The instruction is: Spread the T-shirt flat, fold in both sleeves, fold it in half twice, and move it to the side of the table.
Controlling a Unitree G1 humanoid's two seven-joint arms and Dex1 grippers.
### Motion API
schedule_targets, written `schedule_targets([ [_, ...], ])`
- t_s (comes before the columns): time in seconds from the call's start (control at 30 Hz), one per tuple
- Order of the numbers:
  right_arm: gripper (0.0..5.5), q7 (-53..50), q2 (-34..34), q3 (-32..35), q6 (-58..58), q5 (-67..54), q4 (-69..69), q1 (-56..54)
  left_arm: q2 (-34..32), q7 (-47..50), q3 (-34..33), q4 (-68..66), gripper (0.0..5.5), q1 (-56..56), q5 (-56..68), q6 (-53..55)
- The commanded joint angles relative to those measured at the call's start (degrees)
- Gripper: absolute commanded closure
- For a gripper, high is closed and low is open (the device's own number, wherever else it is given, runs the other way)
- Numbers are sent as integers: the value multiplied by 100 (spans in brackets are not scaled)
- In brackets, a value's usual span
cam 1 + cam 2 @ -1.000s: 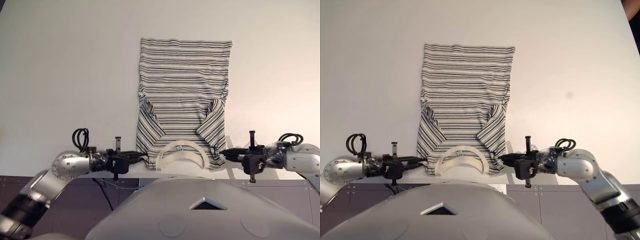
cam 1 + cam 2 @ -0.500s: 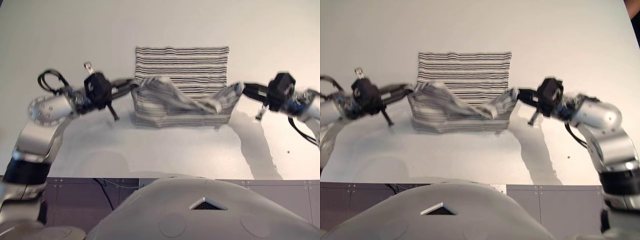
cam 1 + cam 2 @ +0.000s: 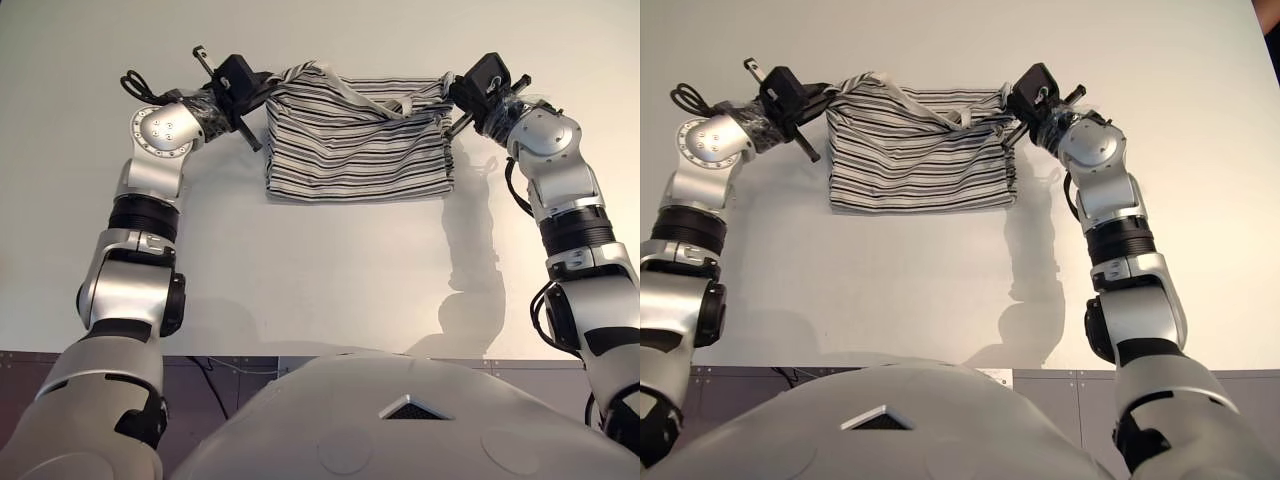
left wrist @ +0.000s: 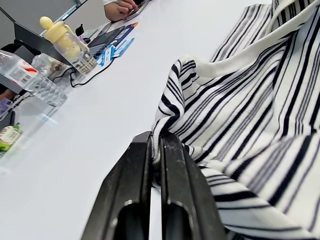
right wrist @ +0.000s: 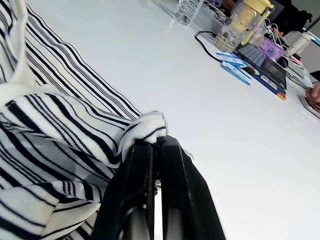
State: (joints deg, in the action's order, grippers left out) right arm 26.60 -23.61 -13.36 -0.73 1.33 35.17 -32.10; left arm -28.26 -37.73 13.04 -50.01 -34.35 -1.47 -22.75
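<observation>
The black-and-white striped T-shirt (image 3: 355,150) lies folded in half across the far middle of the white table (image 3: 300,270), its collar end carried over the hem end and sagging between two held corners. My left gripper (image 3: 270,85) is shut on the shirt's left corner, and the cloth is pinched between its black fingers (image 4: 142,165). My right gripper (image 3: 450,88) is shut on the right corner, where a bunch of fabric (image 5: 145,125) sticks out past its black fingers (image 5: 172,165). Both arms stretch far forward over the table.
Beyond the table's far end stand a baby bottle with a yellow cap (image 4: 67,42), clear plastic bottles (image 4: 35,80), cables, and a laptop (image 5: 267,62) with a person's hand (image 4: 120,9) nearby. The near half of the table is bare white surface.
Both grippers have carried the collar end from the near table edge up and forward to the shirt's far hem, folding it in half. The arms are now fully extended.
</observation>
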Motion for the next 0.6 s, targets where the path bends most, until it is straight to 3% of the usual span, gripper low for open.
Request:
schedule_targets([
  [0.03, 540, -156, 178, 67, -134, 245, 576, -353, 198, 296, -55, -723, 539, -356, -292, -184],
  [0.23, 540, -701, 774, 157, -408, 486, 1794, -907, 365, 921, -305, -1387, 539, -538, -420, -232],
  [0.37, 472, -1261, 812, 114, -559, 814, 2475, -1077, 573, 1022, -176, -1696, 470, -511, -662, -208],
  [0.47, 418, -1336, 825, 146, -677, 900, 2781, -1180, 592, 1728, -283, -1897, 423, -555, -808, -211],
  [0.6, 357, -1405, 866, 426, -1166, 713, 2823, -1378, 485, 2458, -294, -2154, 419, -743, -1065, -26],
])
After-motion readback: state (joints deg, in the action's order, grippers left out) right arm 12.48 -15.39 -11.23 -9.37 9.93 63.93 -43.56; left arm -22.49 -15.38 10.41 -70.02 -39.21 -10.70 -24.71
